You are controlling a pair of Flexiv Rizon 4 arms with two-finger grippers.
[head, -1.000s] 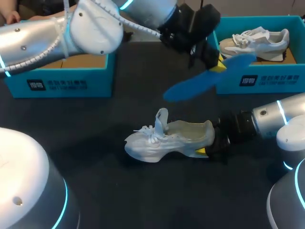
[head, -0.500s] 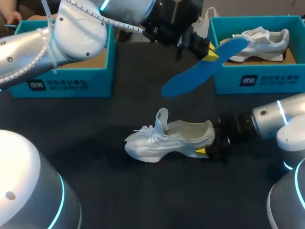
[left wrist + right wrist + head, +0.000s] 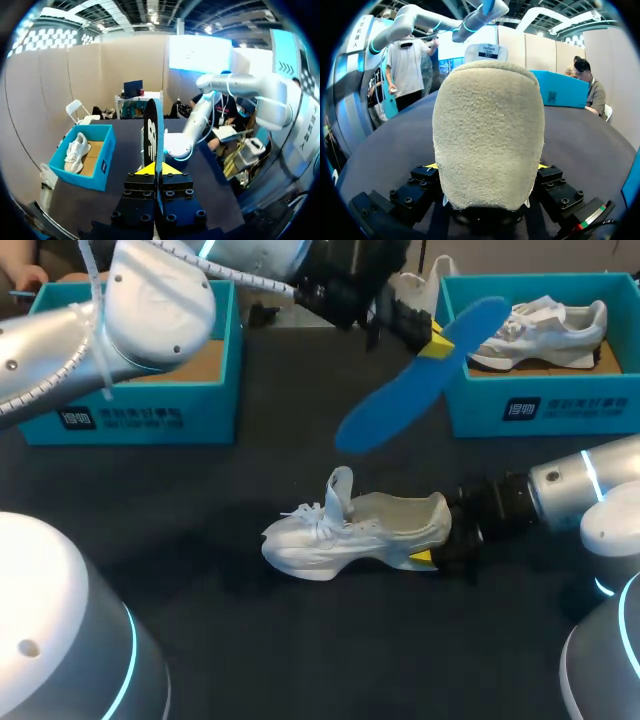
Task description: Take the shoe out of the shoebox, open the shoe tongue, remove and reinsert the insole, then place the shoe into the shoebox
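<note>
Rising toward the far edge of the surface (image 3: pixel 300 640), left tool (image 3: pixel 436 340) grips the flat blue insole (image 3: pixel 415 378); right tool (image 3: pixel 432 550) clamps the white lace-up sneaker (image 3: pixel 350 530) by its heel. Reinsertion likely comes next.

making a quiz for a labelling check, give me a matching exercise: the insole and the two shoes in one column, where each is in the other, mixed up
1. insole
2. shoe with the raised tongue
3. second shoe

A. lying in the right-hand shoebox
B. clamped in the left gripper, up off the table
C. on the table, heel held by the right gripper

Pairs: 1-B, 2-C, 3-A
</note>
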